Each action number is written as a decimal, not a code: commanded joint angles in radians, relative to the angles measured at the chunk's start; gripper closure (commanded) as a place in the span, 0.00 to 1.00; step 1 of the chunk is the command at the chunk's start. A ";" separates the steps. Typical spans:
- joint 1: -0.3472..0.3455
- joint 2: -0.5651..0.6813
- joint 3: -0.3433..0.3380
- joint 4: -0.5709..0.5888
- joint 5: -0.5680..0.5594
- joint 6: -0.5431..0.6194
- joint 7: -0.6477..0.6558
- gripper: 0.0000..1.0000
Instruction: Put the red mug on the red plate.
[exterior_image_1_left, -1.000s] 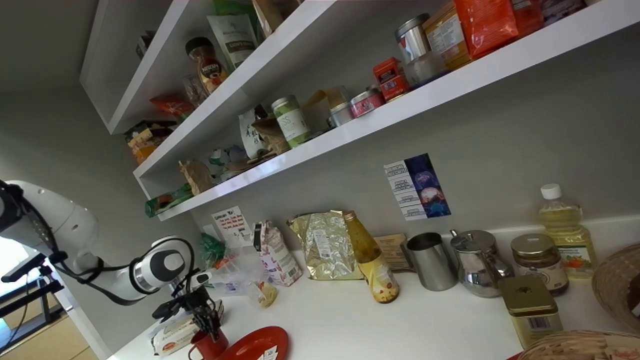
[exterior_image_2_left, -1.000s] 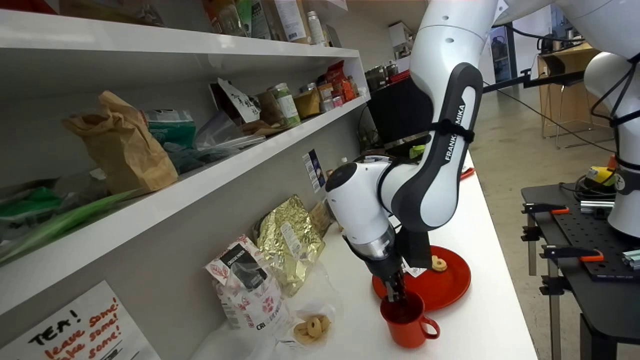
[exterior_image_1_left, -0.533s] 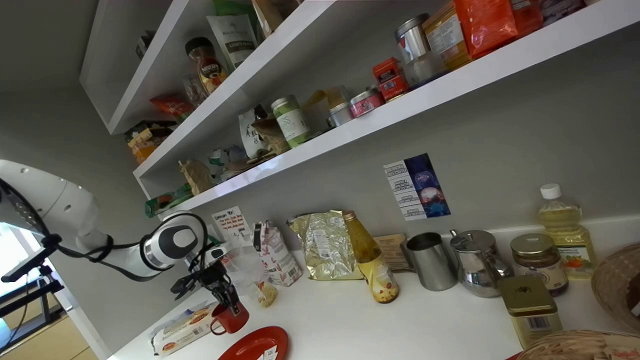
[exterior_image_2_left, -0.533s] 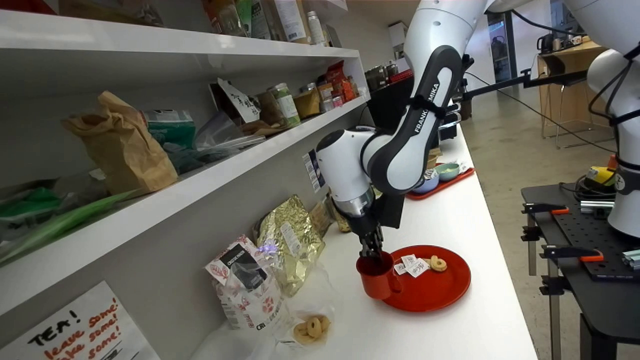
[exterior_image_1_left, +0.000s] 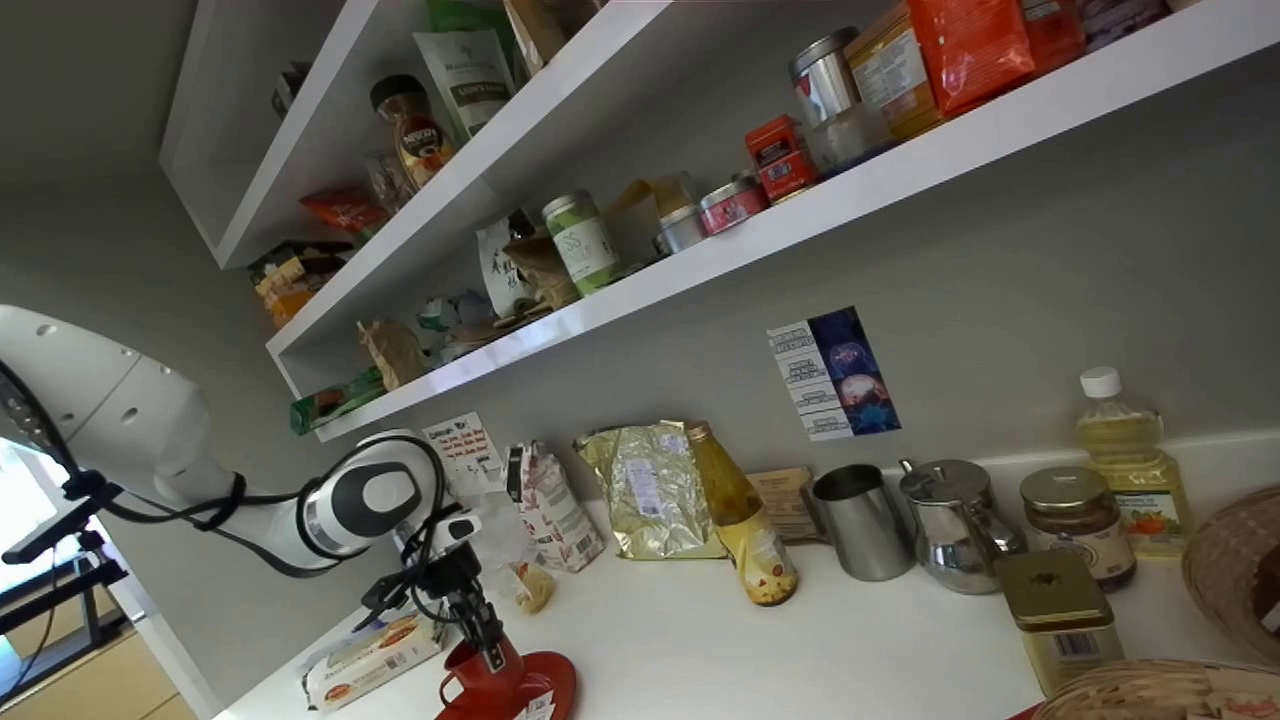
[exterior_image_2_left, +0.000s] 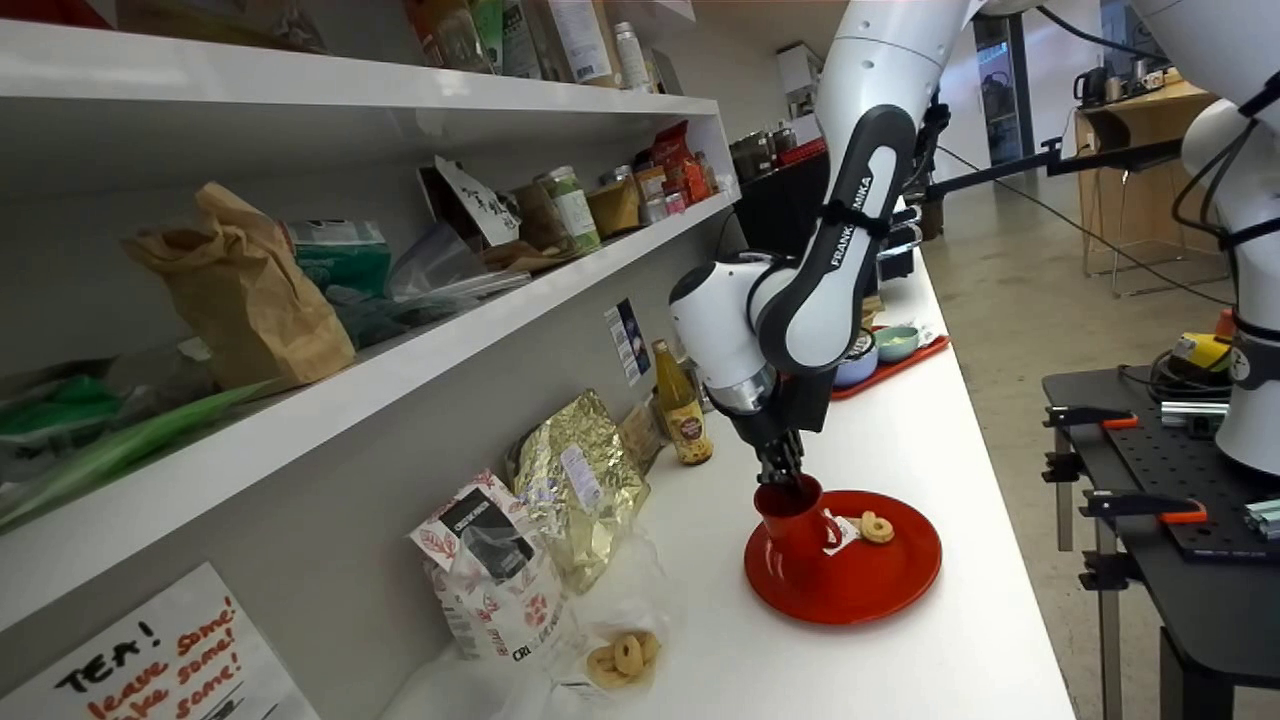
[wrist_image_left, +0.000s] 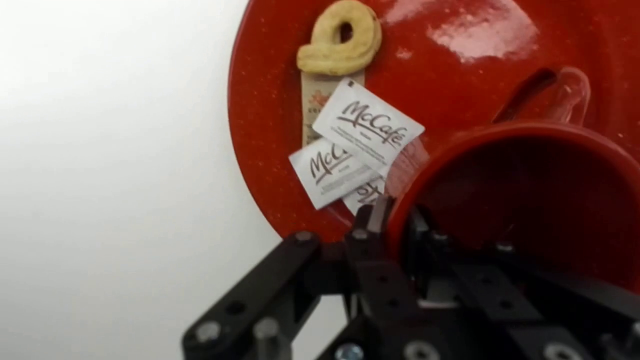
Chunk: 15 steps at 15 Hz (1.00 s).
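The red mug (exterior_image_2_left: 797, 525) is over the near-wall part of the red plate (exterior_image_2_left: 875, 595). It also shows in an exterior view (exterior_image_1_left: 488, 672) and at the right of the wrist view (wrist_image_left: 530, 200). My gripper (exterior_image_2_left: 782, 468) is shut on the mug's rim, with one finger inside and one outside, as the wrist view (wrist_image_left: 396, 220) shows. The mug is slightly tilted, its opening facing up. Its base blends with the plate's red, so I cannot tell whether it touches. The plate also shows in the wrist view (wrist_image_left: 265, 165).
On the plate lie McCafé packets (wrist_image_left: 367, 125) and a ring biscuit (wrist_image_left: 345, 40). Toward the wall stand a bottle (exterior_image_2_left: 683, 405), a gold foil bag (exterior_image_2_left: 575, 490) and a flour bag (exterior_image_2_left: 505, 570). A bag of ring biscuits (exterior_image_2_left: 625, 655) lies nearby. A shelf (exterior_image_2_left: 400, 400) overhangs the wall side.
My gripper has lifted the mug off the counter beside the plate and carried it over the plate. In the last half second it moved further across and lower.
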 joint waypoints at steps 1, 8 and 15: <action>-0.019 -0.026 -0.002 -0.068 0.015 0.011 -0.035 0.98; -0.022 -0.022 0.007 -0.071 0.043 0.028 -0.017 0.98; -0.009 -0.011 0.032 -0.075 0.079 0.034 -0.020 0.98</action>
